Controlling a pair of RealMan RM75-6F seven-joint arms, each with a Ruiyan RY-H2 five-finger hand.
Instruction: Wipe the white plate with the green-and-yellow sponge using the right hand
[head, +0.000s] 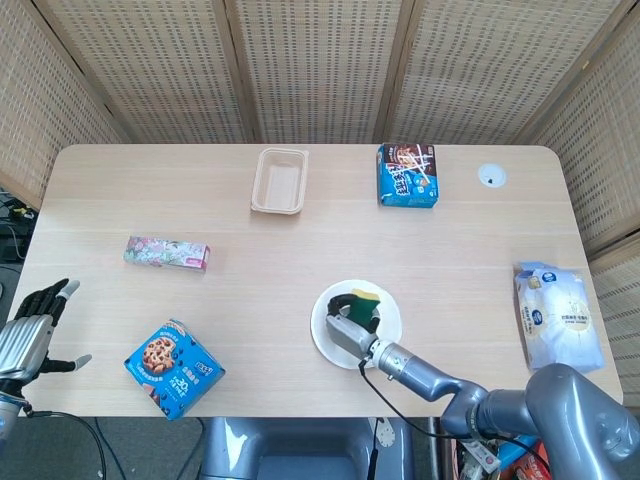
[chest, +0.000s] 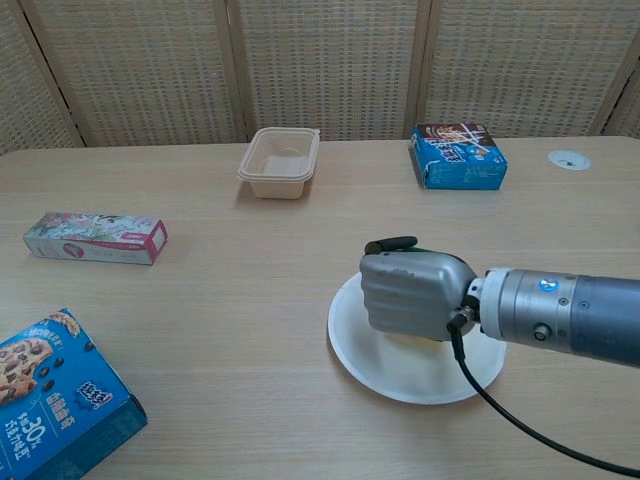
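The white plate (head: 322, 325) (chest: 400, 375) lies on the table near its front edge, a little right of centre. My right hand (head: 349, 331) (chest: 412, 293) is over the plate, fingers curled around the green-and-yellow sponge (head: 364, 301), which it presses down on the plate. In the chest view the hand hides nearly all of the sponge. My left hand (head: 28, 335) hangs off the table's front left corner, fingers spread and holding nothing.
A blue cookie box (head: 173, 368) (chest: 52, 396) sits at the front left, a floral box (head: 166, 253) (chest: 95, 238) behind it. A beige tray (head: 279, 181) (chest: 281, 162) and a blue snack box (head: 407, 174) (chest: 459, 156) stand at the back. A white bag (head: 558, 315) lies at the right edge.
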